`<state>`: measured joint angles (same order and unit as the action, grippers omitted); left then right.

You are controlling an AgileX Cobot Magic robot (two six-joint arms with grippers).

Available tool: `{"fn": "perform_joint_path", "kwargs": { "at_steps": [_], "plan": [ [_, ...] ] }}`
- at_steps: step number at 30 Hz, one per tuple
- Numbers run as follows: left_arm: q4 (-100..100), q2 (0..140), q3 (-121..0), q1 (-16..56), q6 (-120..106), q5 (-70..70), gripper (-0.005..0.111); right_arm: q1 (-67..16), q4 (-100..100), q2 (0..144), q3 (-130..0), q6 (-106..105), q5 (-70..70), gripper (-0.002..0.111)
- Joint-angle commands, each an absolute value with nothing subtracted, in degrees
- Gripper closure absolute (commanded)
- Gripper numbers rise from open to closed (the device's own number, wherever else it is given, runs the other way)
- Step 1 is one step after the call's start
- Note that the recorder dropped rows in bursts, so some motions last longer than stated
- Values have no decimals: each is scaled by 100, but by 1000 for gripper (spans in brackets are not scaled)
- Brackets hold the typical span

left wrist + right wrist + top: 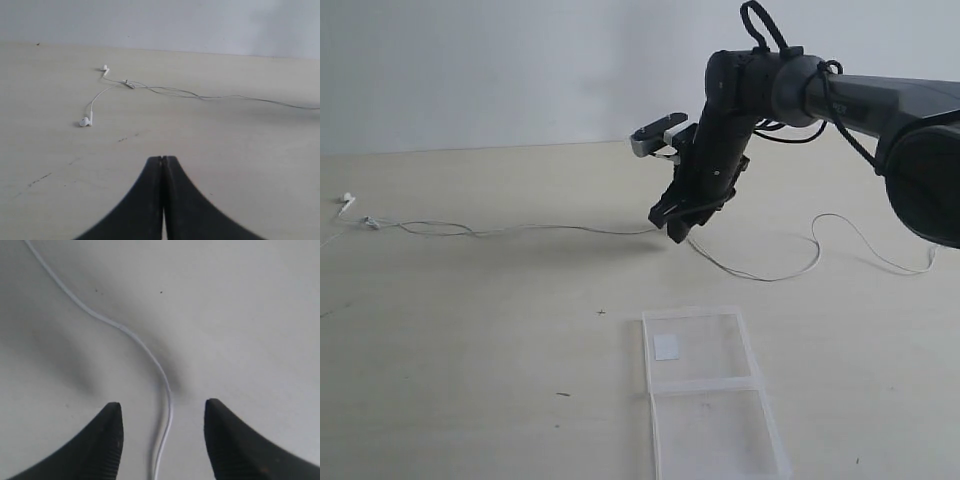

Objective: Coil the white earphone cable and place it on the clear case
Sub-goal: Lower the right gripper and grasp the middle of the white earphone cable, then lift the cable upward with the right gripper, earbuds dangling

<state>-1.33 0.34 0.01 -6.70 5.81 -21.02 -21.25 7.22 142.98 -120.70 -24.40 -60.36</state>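
The white earphone cable [520,229] lies stretched across the table, its earbuds at the far left [346,202] and a loose wavy end at the right [840,222]. My right gripper [677,226] reaches down over the cable's middle, open, and the wire [167,410] runs between its two fingers without being clamped. The clear case [710,395] lies open and flat near the front, a white sticker on its upper panel. In the left wrist view my left gripper [162,162] is shut and holds nothing, with the earbuds [86,121] and wire ahead of it. That left gripper is out of the exterior view.
The right arm's black cable [765,30] loops above its wrist. The pale wooden table [470,350] has a few small dark specks. A plain wall [470,70] stands behind the table.
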Motion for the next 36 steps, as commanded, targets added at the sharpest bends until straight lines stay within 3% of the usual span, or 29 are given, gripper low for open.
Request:
{"fn": "perform_joint_path", "kwargs": {
  "at_steps": [1, 9, 11, 15, 23, 36],
  "plan": [
    [-118, 0, 0, -678, 614, -2063, 107, -2137, 654, 14364, -12109, -2395, -5974, 58],
    [-118, 0, 0, -678, 625, -2063, 107, -2137, 654, 14508, -12109, -2092, -6156, 65],
    [-118, 0, 0, -678, 625, -2063, 107, -2137, 631, 14566, -12109, -2092, -6293, 75],
    [-118, 0, 0, -678, 614, -2063, 107, -2137, 437, 14660, -12109, -2092, -6584, 107],
    [-118, 0, 0, -678, 614, -2063, 107, -2137, 532, 14161, -12109, -2092, -6767, 108],
    [-118, 0, 0, -678, 614, -2063, 107, -2137, 2508, 11829, -12109, -1806, -6894, 108]
  ]
}}
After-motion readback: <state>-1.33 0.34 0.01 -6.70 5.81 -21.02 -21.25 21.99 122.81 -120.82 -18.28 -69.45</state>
